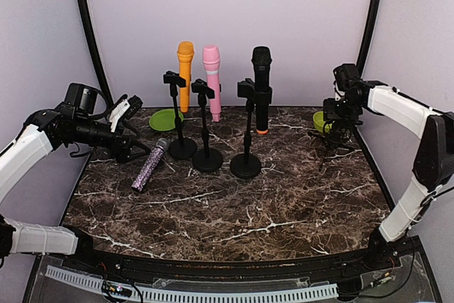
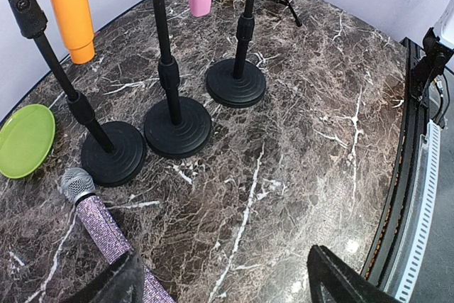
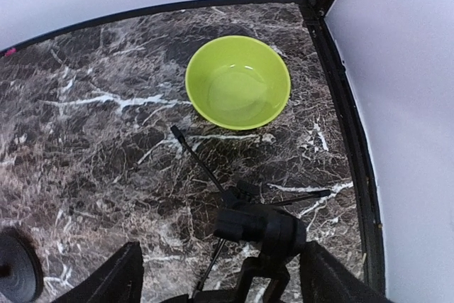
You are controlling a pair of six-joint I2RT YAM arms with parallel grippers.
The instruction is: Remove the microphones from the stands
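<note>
Three black round-based stands (image 1: pixel 207 160) stand in a row at the back. Behind them an orange microphone (image 1: pixel 185 72), a pink microphone (image 1: pixel 211 79) and a black microphone (image 1: pixel 262 86) stand upright. A purple glitter microphone (image 1: pixel 150 164) lies flat on the marble beside the left stand's base; in the left wrist view it (image 2: pixel 99 221) runs under my left finger. My left gripper (image 2: pixel 230 285) is open and empty well above the table. My right gripper (image 3: pixel 220 278) is open, its fingers on either side of the empty clip of a small tripod stand (image 3: pixel 259 226).
A green plate (image 1: pixel 165 119) lies at the back left behind the stands. A green bowl (image 3: pixel 237 81) sits at the back right corner, just beyond the tripod (image 1: pixel 333 143). The table's black raised rim (image 3: pixel 347 133) runs close on the right.
</note>
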